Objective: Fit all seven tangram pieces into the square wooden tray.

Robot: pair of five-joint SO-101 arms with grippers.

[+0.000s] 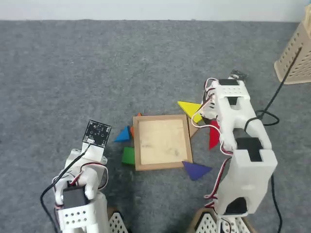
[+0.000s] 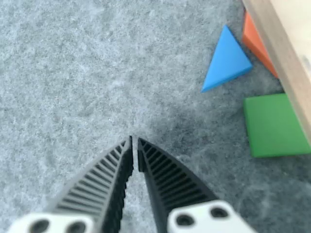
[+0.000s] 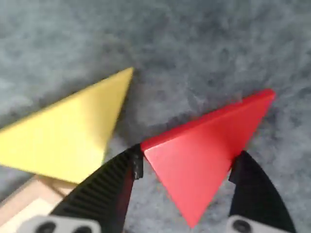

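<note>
Meanwhile, off the tray's right side, the right gripper [image 3: 188,162] has its open jaws around the red triangle [image 3: 204,145], at two of its slanting edges. The piece lies flat on the grey carpet [image 1: 73,63], with the yellow triangle [image 3: 68,141] just beside it. The square wooden tray [image 1: 161,117] sits between the two arms with nothing in it. The purple triangle [image 1: 196,169] lies at the tray's corner nearest the right arm's base, while the blue triangle [image 2: 227,60], green square [image 2: 272,125] and orange piece [image 2: 255,39] line its left rim. The left gripper [image 2: 134,145] hangs over the carpet, fingers almost together and holding nothing. The likeliest trouble is the grip itself: jaws squeezing converging edges could squirt the triangle out as it is carried. A tilted piece could also catch the tray's raised rim and shove the tray into the pieces beside it, or land skewed and waste a corner.
</note>
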